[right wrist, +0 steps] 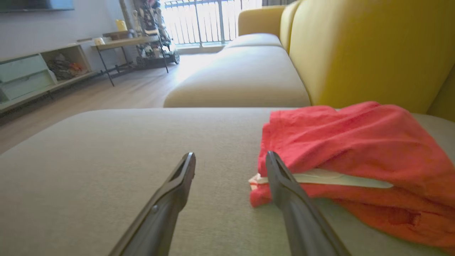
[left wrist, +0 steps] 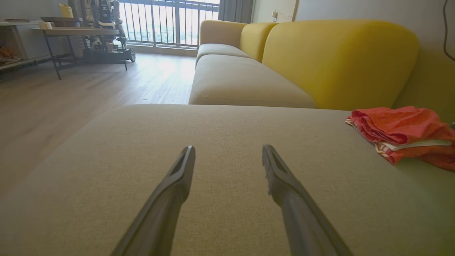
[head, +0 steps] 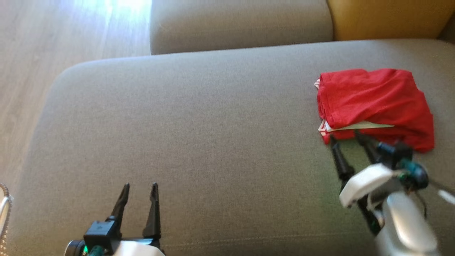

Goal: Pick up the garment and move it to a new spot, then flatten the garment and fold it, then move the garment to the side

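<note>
The garment (head: 373,103) is red with white trim and lies folded in a compact bundle at the right of the grey sofa cushion (head: 199,135). It also appears at the right edge in the left wrist view (left wrist: 405,131) and large at the right in the right wrist view (right wrist: 348,156). My right gripper (head: 346,137) stands open just in front of the garment's near edge, holding nothing; in the right wrist view (right wrist: 230,160) one fingertip overlaps the garment's corner. My left gripper (head: 140,186) is open over bare cushion at the lower left, seen too in the left wrist view (left wrist: 228,151).
A second grey seat cushion (head: 238,25) and a yellow backrest (head: 387,17) lie beyond. Wooden floor (head: 42,53) runs along the left. In the left wrist view a table (left wrist: 78,33) stands far off by a railed window.
</note>
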{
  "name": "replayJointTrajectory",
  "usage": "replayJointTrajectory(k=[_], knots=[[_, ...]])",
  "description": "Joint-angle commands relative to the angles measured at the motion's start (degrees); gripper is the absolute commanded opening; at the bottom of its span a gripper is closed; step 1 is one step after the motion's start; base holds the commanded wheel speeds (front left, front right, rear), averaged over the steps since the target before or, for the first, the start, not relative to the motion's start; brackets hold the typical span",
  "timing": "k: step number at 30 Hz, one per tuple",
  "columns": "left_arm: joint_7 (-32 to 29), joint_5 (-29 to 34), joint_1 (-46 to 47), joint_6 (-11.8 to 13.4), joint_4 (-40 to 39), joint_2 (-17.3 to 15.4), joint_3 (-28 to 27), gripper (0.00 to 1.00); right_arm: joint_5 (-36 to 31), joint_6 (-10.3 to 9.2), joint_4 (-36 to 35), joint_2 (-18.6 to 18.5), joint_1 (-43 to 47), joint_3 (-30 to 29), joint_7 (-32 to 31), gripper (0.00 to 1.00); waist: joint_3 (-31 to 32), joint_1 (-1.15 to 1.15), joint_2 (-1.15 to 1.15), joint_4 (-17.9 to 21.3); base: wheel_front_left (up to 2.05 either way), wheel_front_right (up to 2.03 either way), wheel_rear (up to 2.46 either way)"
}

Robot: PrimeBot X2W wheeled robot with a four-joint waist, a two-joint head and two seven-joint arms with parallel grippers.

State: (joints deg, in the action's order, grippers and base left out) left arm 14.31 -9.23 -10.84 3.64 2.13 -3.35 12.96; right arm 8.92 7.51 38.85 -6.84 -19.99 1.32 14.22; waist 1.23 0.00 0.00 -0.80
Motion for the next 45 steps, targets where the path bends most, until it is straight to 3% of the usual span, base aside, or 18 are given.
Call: replayJointTrajectory(k=[1,6,12,18,34,35,45], knots=[[0.7,0.1,1.9,0.4,-1.7,0.4,-2.3,1.0,-1.9,-0.02,-5.0,1.1,-0.3,-0.1,0.8,1.0,0.7,0.0,0.0,-0.3,0.0,0.0,0.0],[0.7,-0.3,1.3,0.7,-2.4,0.4,-3.6,1.0,-6.7,-0.02,-21.3,3.8,9.8,-2.8,0.8,1.0,2.0,0.0,0.0,-0.6,0.0,0.0,0.0],[0.7,-1.5,-0.2,0.1,-3.1,0.5,-4.9,1.0,-3.6,-0.02,-34.2,3.9,20.5,-2.4,0.8,1.0,4.0,0.0,0.0,-0.9,0.0,0.0,0.0],[0.7,-0.1,-1.8,-0.6,-3.0,0.5,-6.2,1.0,0.5,-0.02,-35.8,3.9,26.0,-2.2,0.8,1.0,5.4,0.0,0.0,-0.4,0.0,0.0,0.0],[0.7,0.4,-1.9,-2.2,0.9,0.5,-5.7,1.0,-0.9,-0.02,-34.7,4.0,26.8,0.0,0.8,1.0,6.4,0.0,0.0,0.0,0.0,0.0,0.0],[0.0,0.5,-4.4,-2.2,2.6,0.0,-4.1,0.0,-0.3,-0.01,-33.0,4.3,28.9,-1.3,0.3,0.0,6.4,0.0,0.0,0.0,0.0,0.0,0.0],[-1.0,-4.0,-4.2,-2.5,6.2,-0.1,-4.6,0.0,4.0,0.0,-29.3,4.3,29.0,-1.2,-0.8,0.0,6.0,0.0,0.0,0.0,0.0,0.0,0.0]])
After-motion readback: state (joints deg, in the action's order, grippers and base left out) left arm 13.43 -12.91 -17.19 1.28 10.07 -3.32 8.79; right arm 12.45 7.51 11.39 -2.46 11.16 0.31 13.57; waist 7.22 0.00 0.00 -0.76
